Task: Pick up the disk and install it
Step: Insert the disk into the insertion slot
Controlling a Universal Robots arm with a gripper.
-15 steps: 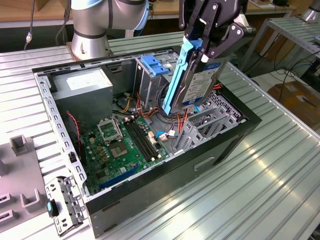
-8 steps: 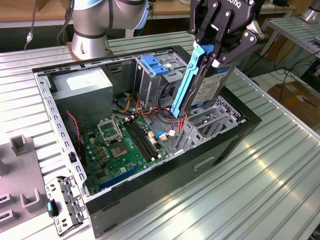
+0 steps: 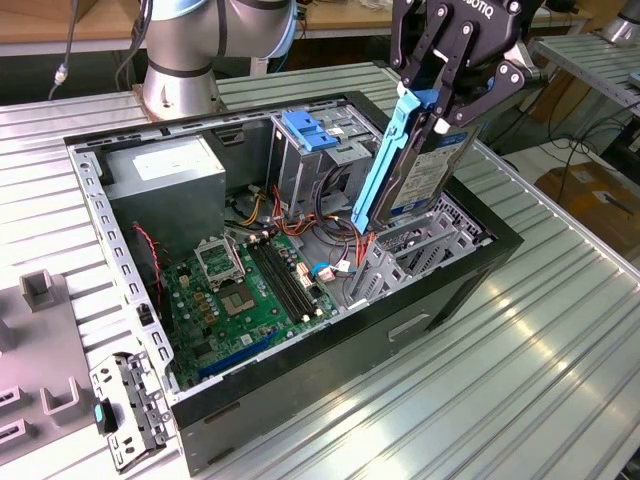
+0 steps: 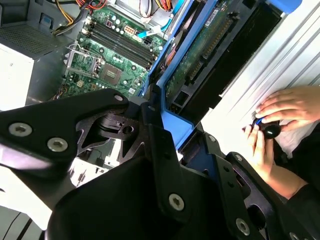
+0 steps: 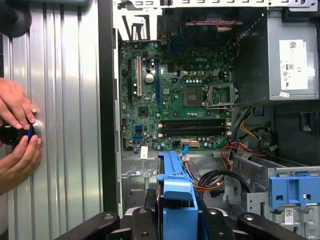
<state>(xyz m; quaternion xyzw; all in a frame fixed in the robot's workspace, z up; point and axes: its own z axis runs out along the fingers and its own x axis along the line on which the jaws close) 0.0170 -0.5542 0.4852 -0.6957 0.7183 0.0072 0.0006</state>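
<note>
While jaws clamp disk (image 3: 435, 170) over case (image 3: 300, 390), ribbed metal table (image 3: 510, 385) underneath; possibly cardboard (image 3: 592, 195) beyond.

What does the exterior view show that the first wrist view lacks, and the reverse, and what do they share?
Exterior view: the disk, label showing, tilted above the open case, and the arm's base. First wrist view: a person's hands around a dark knob on the ribbed table. Both: the tool shut on the disk, the motherboard and the grey box with a white sticker.
</note>
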